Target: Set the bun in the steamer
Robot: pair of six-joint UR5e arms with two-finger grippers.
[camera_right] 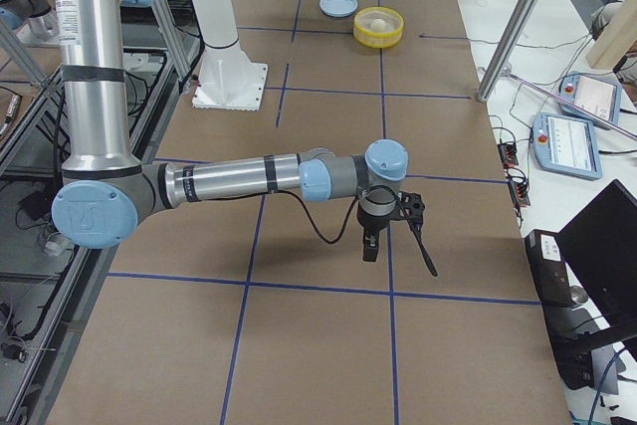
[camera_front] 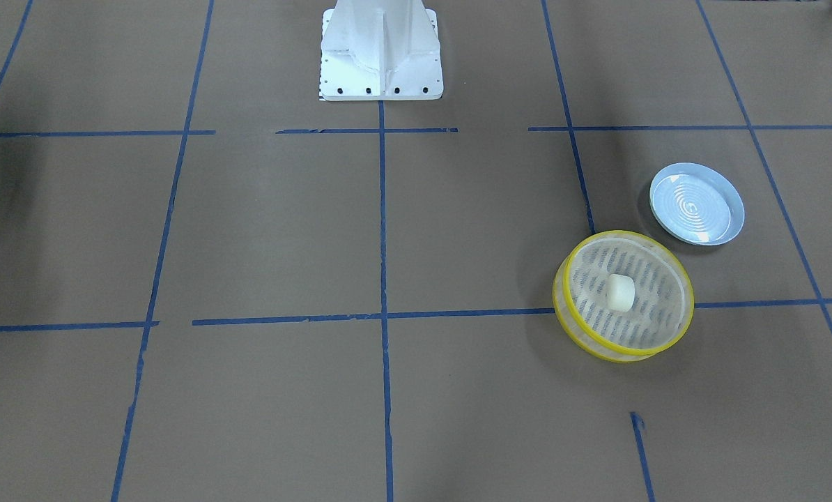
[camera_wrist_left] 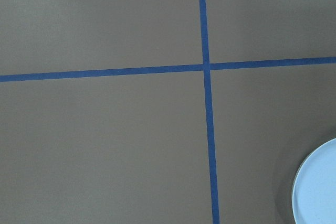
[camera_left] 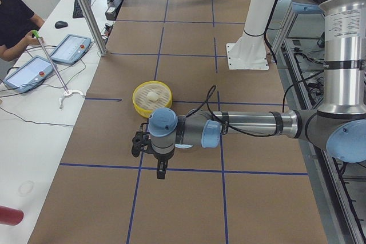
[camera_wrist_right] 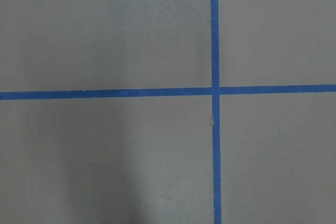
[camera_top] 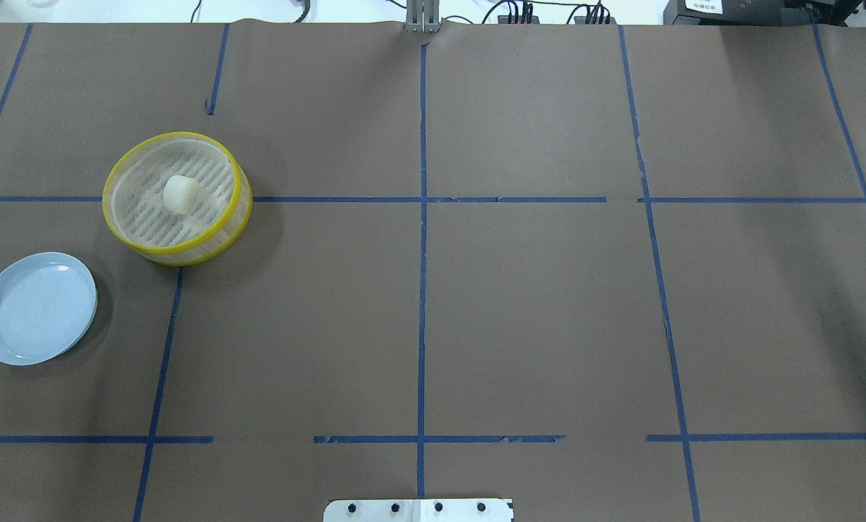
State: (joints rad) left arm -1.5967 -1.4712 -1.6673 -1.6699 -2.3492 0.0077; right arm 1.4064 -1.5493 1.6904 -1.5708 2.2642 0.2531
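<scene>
The cream-white bun (camera_front: pixel 620 291) lies on the mesh floor inside the yellow-rimmed steamer (camera_front: pixel 561 310), near its middle. Both also show in the overhead view, the bun (camera_top: pixel 180 194) in the steamer (camera_top: pixel 108 206), and small in the side views (camera_left: pixel 152 92) (camera_right: pixel 378 19). My left gripper (camera_left: pixel 136 144) hangs above the table, nearer the camera than the steamer and apart from it. My right gripper (camera_right: pixel 426 258) hangs over the table's other end, far from the steamer. Both show only in the side views, so I cannot tell whether they are open or shut.
A pale blue ridged plate (camera_front: pixel 697 203) with nothing on it sits on the table beside the steamer (camera_top: pixel 35 307); its edge shows in the left wrist view (camera_wrist_left: pixel 317 192). The white mounting post (camera_front: pixel 381 49) stands midway along the table's edge. Operator tablets (camera_left: pixel 71 48) lie on a side bench.
</scene>
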